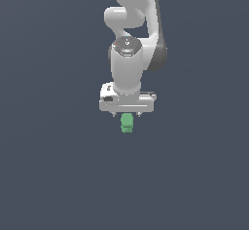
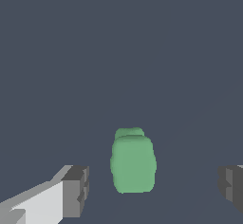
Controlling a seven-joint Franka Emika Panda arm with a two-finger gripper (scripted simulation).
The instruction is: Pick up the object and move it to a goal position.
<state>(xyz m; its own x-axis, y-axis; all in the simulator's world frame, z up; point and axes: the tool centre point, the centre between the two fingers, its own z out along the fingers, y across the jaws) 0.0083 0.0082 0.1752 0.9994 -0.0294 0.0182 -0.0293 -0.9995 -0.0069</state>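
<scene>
- Directly beneath the white gripper in the exterior view sits the green lumpy block, its upper end just under the gripper body and its lower end pointing toward the viewer on the dark floor.
- Between the two grey fingertip pads in the wrist view lies the same block, with clear floor on either side of it, so the pads touch nothing.
- The claw is spread wide; the gap between the fingers is far broader than the block.
- The step in hand looks like the approach before the grasp: the arm hangs over the block, lined up with it, and no pinch has been made.
- The next move seems to call for lowering until the pads flank the block's sides, then pressing the fingers together on it, and only then lifting and carrying.
- The block's rounded, stacked lumps may give the flat pads an uneven bearing, so a grip across its thickest segment would likely hold best.
- No goal marker shows in either view, so where the block must go cannot be told.
- One fingertip is cut off at the wrist view's edge, and the exterior view hides the fingers almost wholly behind the gripper body.
- How high the pads stand above the floor is hard to judge, since the plain ground gives no shadow or texture.
</scene>
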